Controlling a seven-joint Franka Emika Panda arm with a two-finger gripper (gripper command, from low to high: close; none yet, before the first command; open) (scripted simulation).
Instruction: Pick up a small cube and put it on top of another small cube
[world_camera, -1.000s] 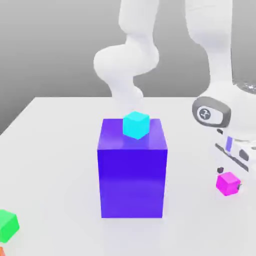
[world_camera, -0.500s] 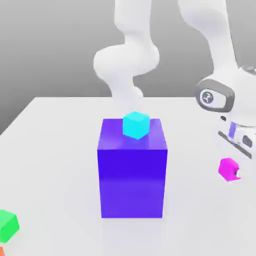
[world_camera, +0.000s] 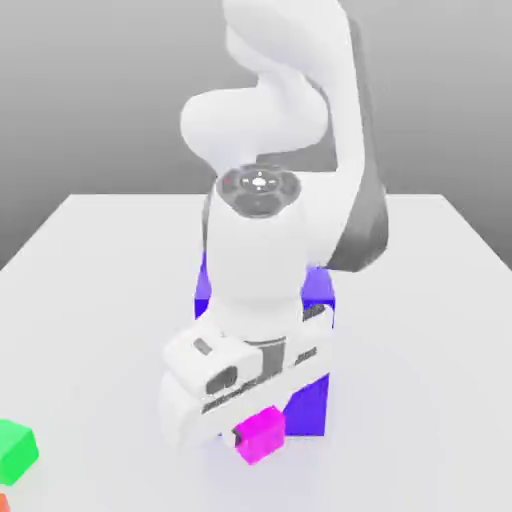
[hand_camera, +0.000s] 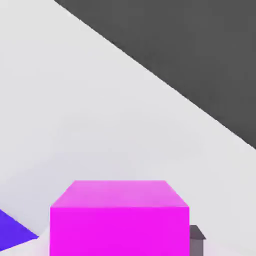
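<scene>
We see the gripper (world_camera: 257, 437) low in front of the big purple-blue block (world_camera: 312, 402), at the end of the white arm (world_camera: 262, 250) that leans toward the camera and covers most of that block. The gripper is closed narrowly on the small pink cube (world_camera: 260, 436), which sits under the hand, its lower corner hanging clear of the bench (world_camera: 90, 300) as far as we can judge (the white hand hides the fingers themselves in the exterior view). From the hand view the pink cube (hand_camera: 119, 219) sits right in front of the camera, and a dark finger tip (hand_camera: 197, 239) presses against one side of it; the other side's contact we cannot make out. A sliver of the purple-blue block (hand_camera: 12, 231) shows just beside the cube in that view, with the pale bench (hand_camera: 90, 125) stretching beyond.

Relative to the gripper, the purple-blue block stands directly behind and rises above it, its front face just beside the held cube; whether the two touch we cannot tell. A small green cube (world_camera: 15, 450) lies on the bench well away from the gripper, toward the exterior view's left, near the front edge. Just below it a scrap of something orange-red (world_camera: 3, 502) peeks in at the corner, too little of it for us to name.
</scene>
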